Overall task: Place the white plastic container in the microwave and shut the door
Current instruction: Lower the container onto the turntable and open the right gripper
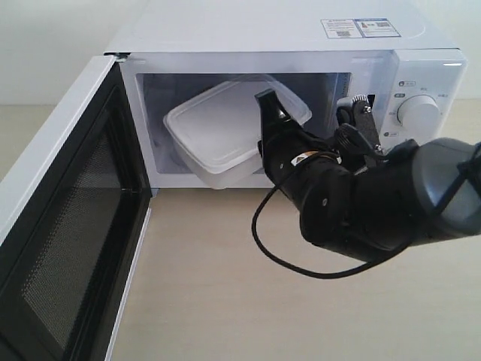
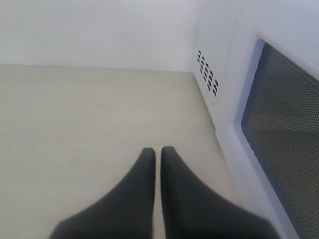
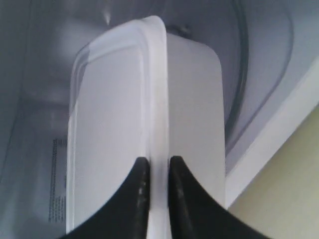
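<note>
The white plastic container (image 1: pixel 218 131) is tilted inside the cavity of the white microwave (image 1: pixel 301 45), its near end over the front sill. My right gripper (image 1: pixel 274 120) is shut on the container's lid rim (image 3: pixel 158 99), one finger on each side of the rim, at the container's right edge. The door (image 1: pixel 60 218) stands swung wide open at the left, its black mesh inner face showing. My left gripper (image 2: pixel 157 154) is shut on nothing, low over the table beside the door's outer window (image 2: pixel 284 134); it is out of the exterior view.
The right arm's dark body (image 1: pixel 383 195) and a looping black cable (image 1: pixel 301 267) hang in front of the microwave's dial panel (image 1: pixel 421 113). Beige tabletop (image 1: pixel 225 301) spreads before the microwave. Vent holes (image 2: pixel 207 72) mark the microwave's side.
</note>
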Motion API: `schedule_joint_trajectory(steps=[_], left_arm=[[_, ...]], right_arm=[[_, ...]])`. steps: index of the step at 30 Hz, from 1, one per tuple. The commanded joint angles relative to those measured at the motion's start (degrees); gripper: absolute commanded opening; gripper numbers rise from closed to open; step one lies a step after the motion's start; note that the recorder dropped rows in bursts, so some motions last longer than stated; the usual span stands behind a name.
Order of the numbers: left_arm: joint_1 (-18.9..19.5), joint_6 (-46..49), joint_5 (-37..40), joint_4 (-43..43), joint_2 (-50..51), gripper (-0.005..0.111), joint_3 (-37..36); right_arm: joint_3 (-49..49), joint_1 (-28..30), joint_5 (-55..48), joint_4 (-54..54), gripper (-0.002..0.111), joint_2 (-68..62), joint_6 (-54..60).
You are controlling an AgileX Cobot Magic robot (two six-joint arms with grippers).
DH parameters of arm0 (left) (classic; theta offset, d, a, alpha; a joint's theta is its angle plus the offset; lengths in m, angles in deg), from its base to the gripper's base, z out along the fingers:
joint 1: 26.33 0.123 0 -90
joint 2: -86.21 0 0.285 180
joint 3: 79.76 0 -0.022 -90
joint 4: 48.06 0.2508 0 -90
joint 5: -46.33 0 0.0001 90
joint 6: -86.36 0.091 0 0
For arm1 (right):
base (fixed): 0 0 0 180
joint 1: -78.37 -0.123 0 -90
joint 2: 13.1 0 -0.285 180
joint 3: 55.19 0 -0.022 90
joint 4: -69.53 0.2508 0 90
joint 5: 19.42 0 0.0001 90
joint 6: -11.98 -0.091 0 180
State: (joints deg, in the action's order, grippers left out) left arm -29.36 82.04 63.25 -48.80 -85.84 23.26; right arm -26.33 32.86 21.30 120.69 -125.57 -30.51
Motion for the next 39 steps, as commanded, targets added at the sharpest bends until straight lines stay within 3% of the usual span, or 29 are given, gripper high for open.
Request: schedule_joint_trajectory(steps=[1, 13, 39], left_arm=[[0.1, 0.3, 0.0, 0.1, -0.2, 0.004, -0.2], [0.1, 0.3, 0.0, 0.1, -0.2, 0.004, -0.2], [0.1, 0.3, 0.0, 0.1, -0.2, 0.004, -0.2]], right_arm=[[-2.1, 2.1, 0.7, 0.5, 0.000, -0.5, 0.8], [-9.8, 2.7, -2.6, -0.8, 0.000, -6.1, 2.2], [-15.7, 3.3, 1.9, 2.1, 0.000, -11.8, 4.4]])
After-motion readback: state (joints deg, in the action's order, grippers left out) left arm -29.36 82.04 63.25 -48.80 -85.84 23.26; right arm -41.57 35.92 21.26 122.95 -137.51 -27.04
